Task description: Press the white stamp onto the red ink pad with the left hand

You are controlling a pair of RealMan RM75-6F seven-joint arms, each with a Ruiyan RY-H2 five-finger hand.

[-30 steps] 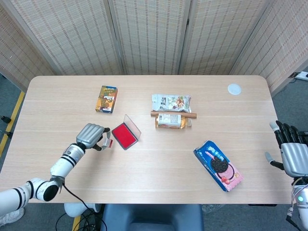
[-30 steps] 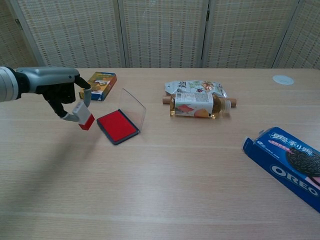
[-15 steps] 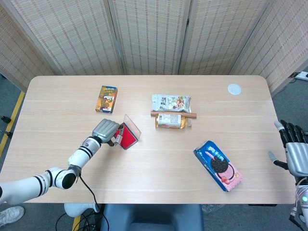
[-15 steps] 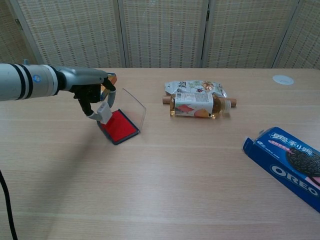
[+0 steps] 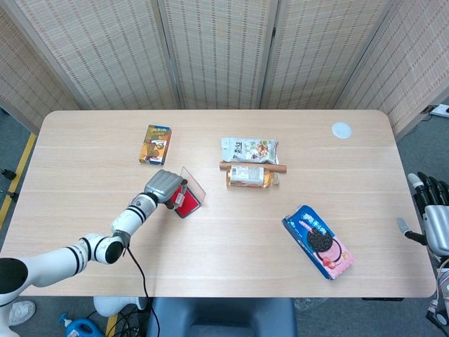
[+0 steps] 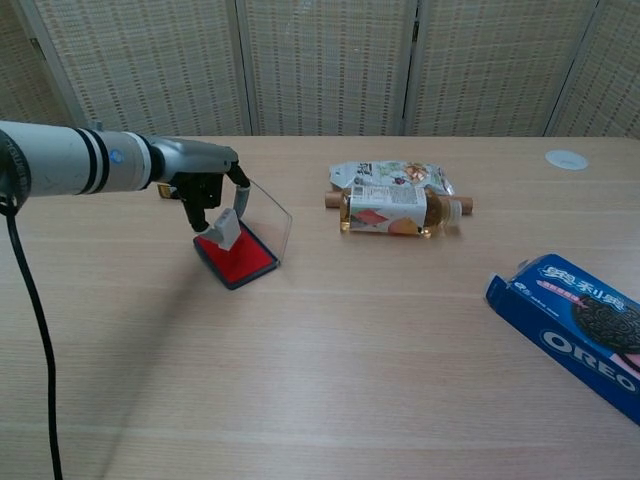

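The left hand (image 6: pixel 207 187) gripped the white stamp (image 6: pixel 226 229), fingers closed around it, directly over the red ink pad (image 6: pixel 238 257). The right hand (image 5: pixel 433 217) hung off-table, fingers spread, holding nothing.

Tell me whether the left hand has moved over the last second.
Yes. The left hand, holding the white stamp, moved rightward from beside the red ink pad to over it; the pad stayed put.
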